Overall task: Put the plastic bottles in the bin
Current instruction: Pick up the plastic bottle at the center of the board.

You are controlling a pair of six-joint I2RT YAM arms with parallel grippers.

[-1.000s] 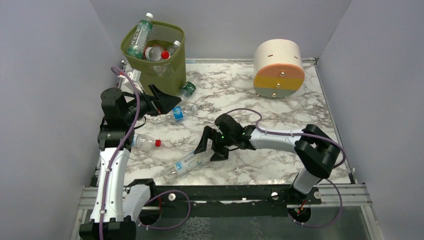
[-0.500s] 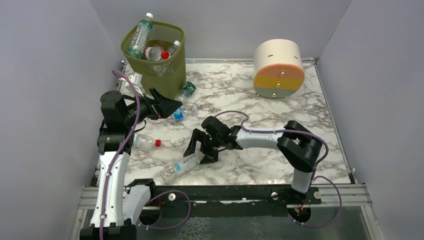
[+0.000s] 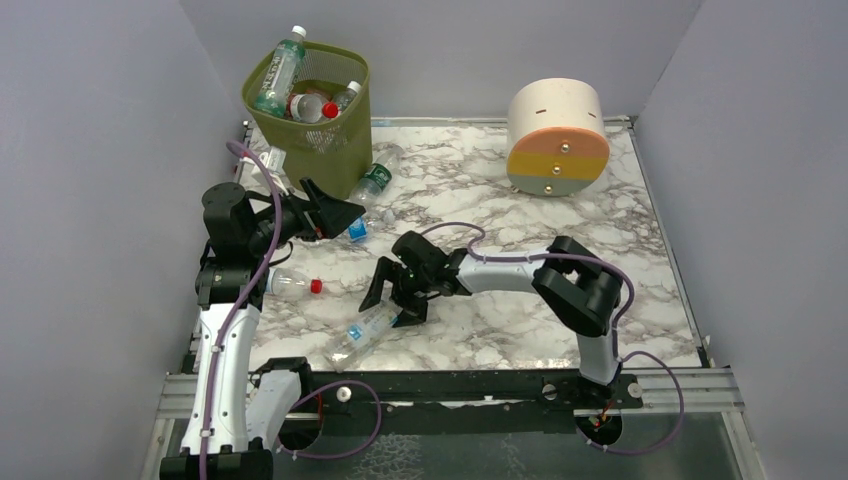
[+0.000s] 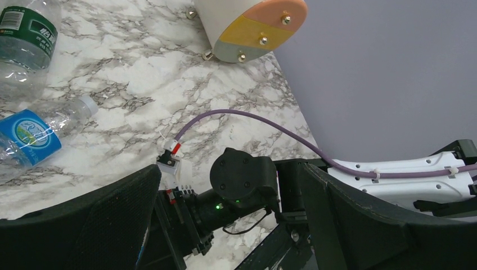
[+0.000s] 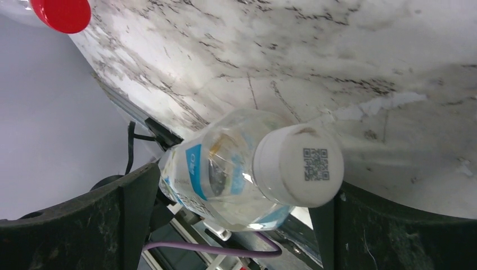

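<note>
Marbled tabletop [image 3: 480,190] is noted under everything. Olive mesh bin [image 3: 325,150] is stood at the far left corner with several bottles [image 3: 300,95] already inside, one poking above the rim. A green-labelled bottle [image 3: 378,176] is laid just beside the bin's base, a blue-labelled bottle [image 3: 352,229] near it, and a red-capped bottle [image 3: 293,285] by the left arm. Left gripper [image 3: 338,212] is held near the blue-labelled bottle, fingers spread wide, nothing gripped. Right gripper [image 3: 392,306] is lowered at the near bottle [image 3: 366,330], fingers spread wide either side of its white-capped end; contact cannot be judged. Banded cylinder [image 3: 557,135] is stood far right.
</note>
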